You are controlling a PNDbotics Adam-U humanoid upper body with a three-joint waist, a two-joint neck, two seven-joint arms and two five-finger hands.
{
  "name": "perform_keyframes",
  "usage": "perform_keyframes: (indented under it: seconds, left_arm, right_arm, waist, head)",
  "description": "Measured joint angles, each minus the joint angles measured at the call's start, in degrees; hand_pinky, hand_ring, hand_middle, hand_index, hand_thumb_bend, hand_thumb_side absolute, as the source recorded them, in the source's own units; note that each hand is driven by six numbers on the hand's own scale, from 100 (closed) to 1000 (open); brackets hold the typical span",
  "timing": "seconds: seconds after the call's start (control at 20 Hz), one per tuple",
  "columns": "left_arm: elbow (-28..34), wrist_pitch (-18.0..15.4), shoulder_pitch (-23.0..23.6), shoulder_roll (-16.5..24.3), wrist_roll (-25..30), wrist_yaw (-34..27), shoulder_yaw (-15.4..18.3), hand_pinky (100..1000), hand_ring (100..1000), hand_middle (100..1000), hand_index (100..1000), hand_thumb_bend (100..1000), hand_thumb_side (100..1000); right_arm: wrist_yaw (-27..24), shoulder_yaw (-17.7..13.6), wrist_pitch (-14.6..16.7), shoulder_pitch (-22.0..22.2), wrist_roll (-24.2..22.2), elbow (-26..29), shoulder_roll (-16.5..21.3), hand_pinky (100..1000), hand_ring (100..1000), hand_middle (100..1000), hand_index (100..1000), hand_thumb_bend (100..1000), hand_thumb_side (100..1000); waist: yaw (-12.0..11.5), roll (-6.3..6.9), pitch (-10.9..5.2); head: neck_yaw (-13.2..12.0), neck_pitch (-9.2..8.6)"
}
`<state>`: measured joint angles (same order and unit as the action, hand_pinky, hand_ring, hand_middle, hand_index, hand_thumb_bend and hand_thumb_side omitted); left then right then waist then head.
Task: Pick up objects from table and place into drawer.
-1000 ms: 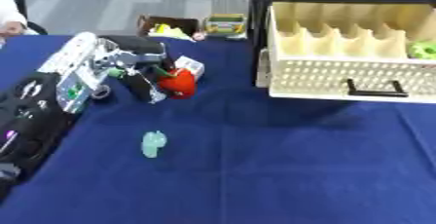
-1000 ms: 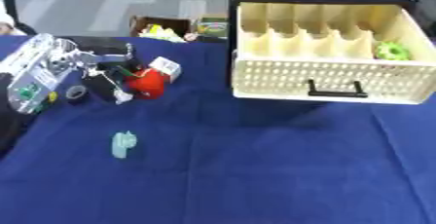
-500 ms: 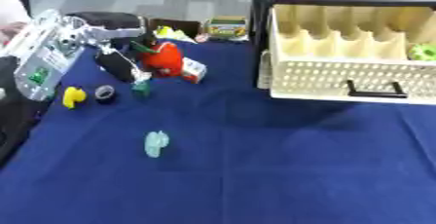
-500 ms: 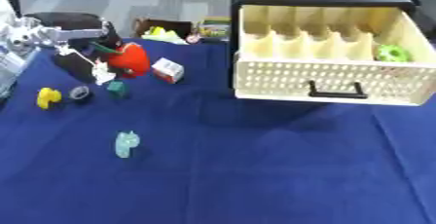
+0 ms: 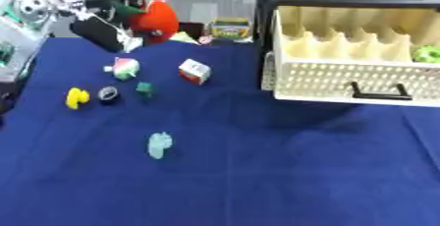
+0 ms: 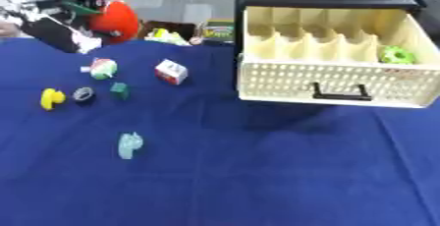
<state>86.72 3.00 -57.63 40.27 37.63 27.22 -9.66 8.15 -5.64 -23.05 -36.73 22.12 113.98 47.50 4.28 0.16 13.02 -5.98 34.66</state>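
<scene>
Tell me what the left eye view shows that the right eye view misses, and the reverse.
Only the left eye view shows more of the robot's silver and black left arm along its left edge. Only the right eye view shows the cream perforated drawer whole, right corner included. Both show the left hand curled around a red round toy, a green object in the drawer, and small toys on the blue cloth.

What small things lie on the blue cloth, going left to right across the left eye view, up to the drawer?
Yellow piece → dark ring → dark green block → pale green figure → red-and-white box → cream drawer.
</scene>
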Motion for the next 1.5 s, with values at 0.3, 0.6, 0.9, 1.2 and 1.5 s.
perform_keyframes:
  seconds: [0.3, 0.6, 0.9, 1.2, 1.5]
  left_arm:
    - [1.05, 2.14, -4.66, -2.31, -3.04, -1.04, 0.27, 100, 313, 354, 485, 100, 244]
    - [-0.51, 3.78, -9.82, -7.32, -6.66, -0.50, -0.74, 100, 317, 359, 484, 100, 245]
    - [-2.93, 4.76, -13.80, -11.59, -11.62, 0.81, -2.41, 100, 334, 372, 488, 100, 245]
    - [-4.84, 2.94, -15.10, -14.90, -14.90, 1.62, -5.35, 127, 380, 420, 493, 100, 245]
    - [-8.23, -1.99, -15.10, -16.87, -15.17, 1.45, -7.78, 225, 450, 483, 490, 100, 244]
  right_arm:
    - [0.06, -0.02, -0.04, -0.10, 0.23, 0.00, -0.02, 100, 189, 100, 849, 493, 1000]
    - [0.06, 0.07, 0.11, -1.37, 0.04, 0.00, -0.78, 100, 189, 100, 848, 490, 1000]
    - [0.06, 0.39, 0.37, -2.71, -0.24, 0.00, -1.59, 100, 189, 100, 847, 488, 1000]
    - [0.01, 0.77, 0.96, -4.61, -0.65, 0.00, -2.58, 100, 190, 100, 847, 486, 1000]
    - [-0.17, 1.65, 1.80, -7.26, -1.81, 0.00, -4.06, 100, 190, 100, 847, 485, 1000]
  waist:
    - [0.34, 0.06, -0.11]
    - [1.54, 0.73, -0.11]
    - [3.18, 1.51, 0.06]
    - [4.41, 2.18, 0.43]
    - [6.38, 3.04, 1.16]
  head:
    - [-0.17, -0.06]
    - [-1.25, -0.72]
    - [-2.82, -1.61]
    - [-3.73, -2.24]
    - [-4.56, -3.21]
